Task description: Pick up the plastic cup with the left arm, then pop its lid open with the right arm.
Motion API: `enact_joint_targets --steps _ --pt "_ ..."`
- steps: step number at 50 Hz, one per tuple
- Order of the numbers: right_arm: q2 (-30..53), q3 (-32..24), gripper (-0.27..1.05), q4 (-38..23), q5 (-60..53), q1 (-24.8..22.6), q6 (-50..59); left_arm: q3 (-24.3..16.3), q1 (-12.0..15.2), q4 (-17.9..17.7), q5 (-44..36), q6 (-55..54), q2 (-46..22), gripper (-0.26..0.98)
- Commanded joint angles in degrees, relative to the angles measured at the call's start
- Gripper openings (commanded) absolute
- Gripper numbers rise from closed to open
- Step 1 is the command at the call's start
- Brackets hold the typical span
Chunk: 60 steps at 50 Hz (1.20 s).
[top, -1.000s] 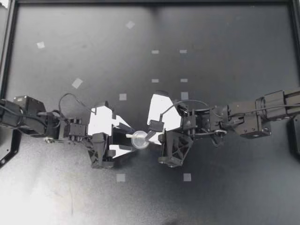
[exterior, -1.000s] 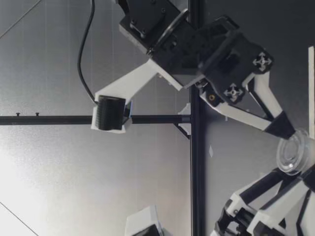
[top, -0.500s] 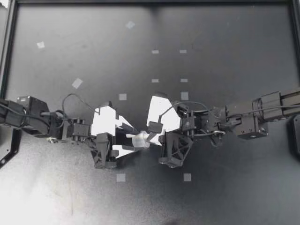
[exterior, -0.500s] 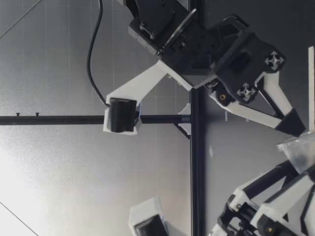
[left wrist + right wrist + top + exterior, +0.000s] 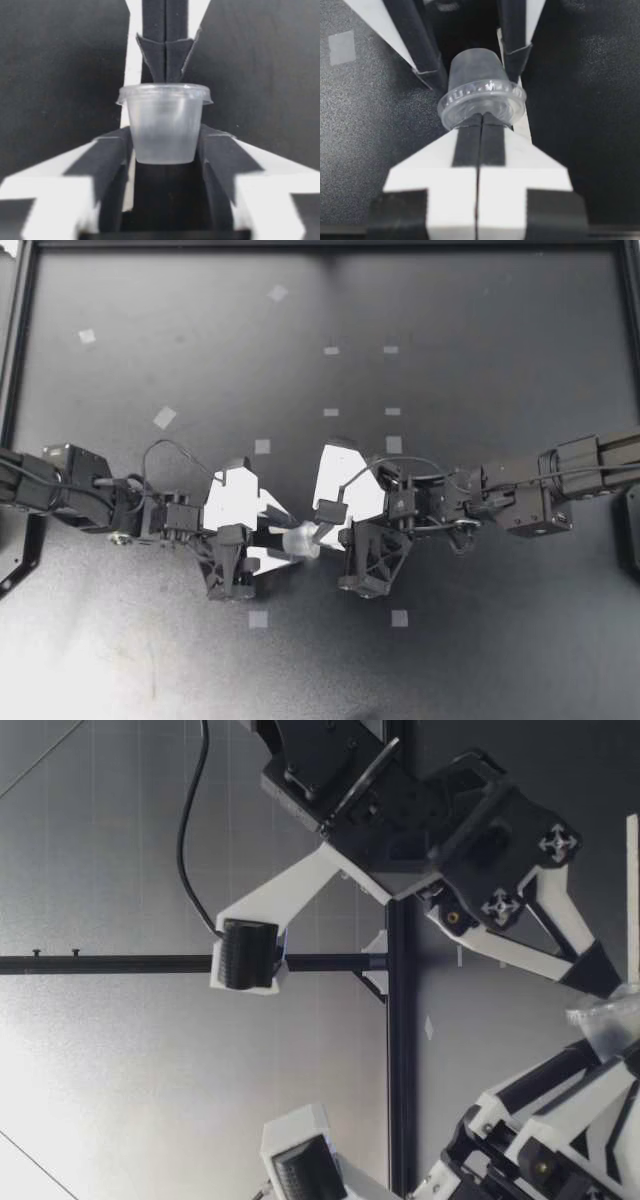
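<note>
A small clear plastic cup hangs above the black table between my two grippers. My right gripper comes in from the right and is shut, pinching the cup's rim. My left gripper faces it, and its fingers press on both sides of the cup's body. In the right wrist view the cup points away between the left fingers. In the low view the cup sits just above the table between both fingertips.
Small pale tape squares dot the black table top. A black rail frames the table. Both arms stretch in from the sides and meet near the middle.
My left gripper has slid right to the cup and closed its wide-open fingers onto the body. The cup has tipped from mouth-up to lying sideways. The right gripper stays shut.
</note>
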State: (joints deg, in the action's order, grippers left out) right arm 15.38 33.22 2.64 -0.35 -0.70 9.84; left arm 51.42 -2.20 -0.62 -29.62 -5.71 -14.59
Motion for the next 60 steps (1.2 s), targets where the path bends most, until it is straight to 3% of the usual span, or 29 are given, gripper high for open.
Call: enact_joint_targets --steps 1,9,17,25,33,36,43,49,60 --pt "-1.41 -1.14 -0.05 0.0 -0.18 -0.26 0.0 -0.79 -0.09 -0.09 -0.26 0.0 0.88 0.31" --pt "-4.04 -0.44 -0.05 0.09 0.09 -0.26 0.26 -0.35 -0.09 -0.09 -0.26 0.0 1.41 0.18" --pt "-11.25 2.72 0.0 0.09 2.2 -0.18 2.99 -0.26 -0.09 -0.09 -0.35 0.7 4.22 0.14" --pt "-20.57 9.23 0.22 0.09 -1.23 0.18 12.39 0.79 -0.09 -0.09 -3.16 4.83 10.46 0.14" --pt "-22.94 16.17 0.6 0.18 -16.96 0.18 28.83 4.04 -0.09 -2.11 -11.6 11.51 15.47 0.14" --pt "-21.27 18.54 0.69 -0.09 -25.75 0.18 36.47 5.36 -0.09 -3.25 -15.38 13.54 16.7 0.14" --pt "-13.71 22.85 0.68 -2.02 -52.12 0.18 52.73 9.23 -0.09 -3.96 -28.21 16.35 18.98 0.14" --pt "-7.21 21.71 0.68 -2.37 -71.19 0.26 57.92 10.28 -0.09 -3.96 -31.99 16.26 18.63 0.14" --pt "-5.19 15.82 0.68 -7.12 -70.31 1.14 57.83 9.4 -0.09 -3.87 -30.59 15.47 16.96 0.14"
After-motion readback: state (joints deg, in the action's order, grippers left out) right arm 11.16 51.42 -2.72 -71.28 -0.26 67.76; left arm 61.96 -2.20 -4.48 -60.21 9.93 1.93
